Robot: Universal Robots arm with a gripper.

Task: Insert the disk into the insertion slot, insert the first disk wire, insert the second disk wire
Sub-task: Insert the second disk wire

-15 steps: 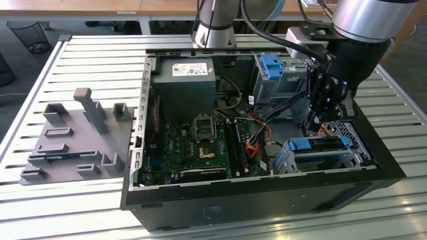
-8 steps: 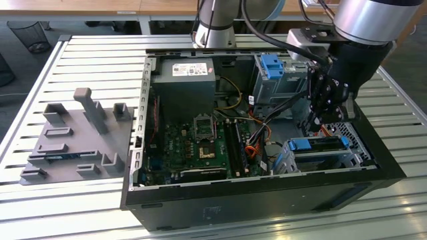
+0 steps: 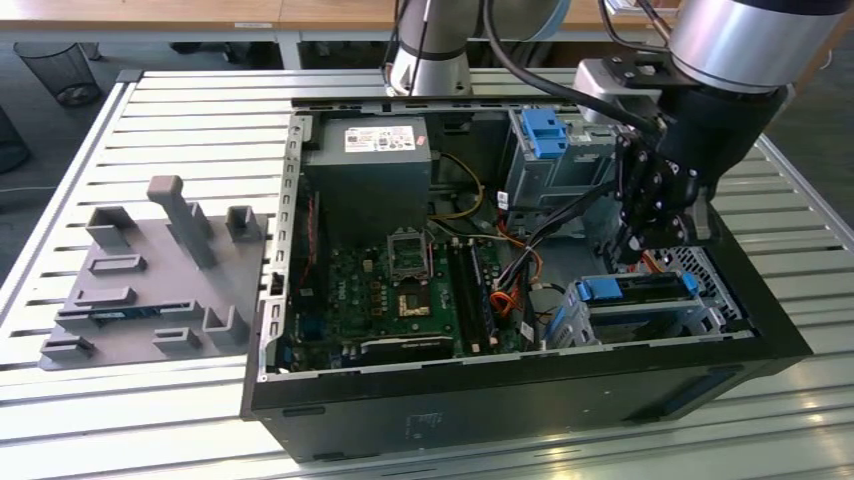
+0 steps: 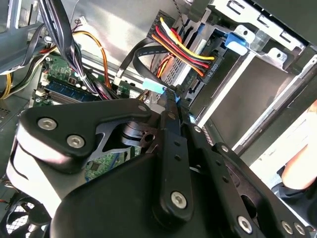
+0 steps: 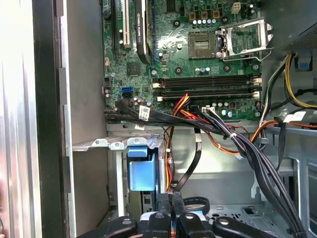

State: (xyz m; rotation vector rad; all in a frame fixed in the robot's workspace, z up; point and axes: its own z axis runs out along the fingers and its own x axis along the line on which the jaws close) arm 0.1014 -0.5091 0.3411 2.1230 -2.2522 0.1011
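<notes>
The disk (image 3: 638, 289), silver with a bright blue bracket (image 5: 141, 168), lies inside the insertion slot (image 3: 694, 312), a perforated silver cage at the case's front corner on the exterior view's right. My gripper (image 3: 638, 245) hangs just above the cage's rear end. In both wrist views its fingers (image 4: 168, 124) stand pressed together on a small blue connector at the end of a flat black disk wire (image 5: 190, 166). That wire loops up behind the fingertips (image 4: 141, 52). A red, yellow and orange wire bundle (image 4: 181, 44) runs to the back of the disk.
The open black case (image 3: 534, 370) holds a motherboard (image 3: 400, 290), a power supply (image 3: 367, 170) and a taller grey cage with a blue tab (image 3: 547, 140). Thick black cable bundles (image 5: 247, 148) cross near the gripper. A grey fixture plate (image 3: 147, 280) lies at the exterior view's left.
</notes>
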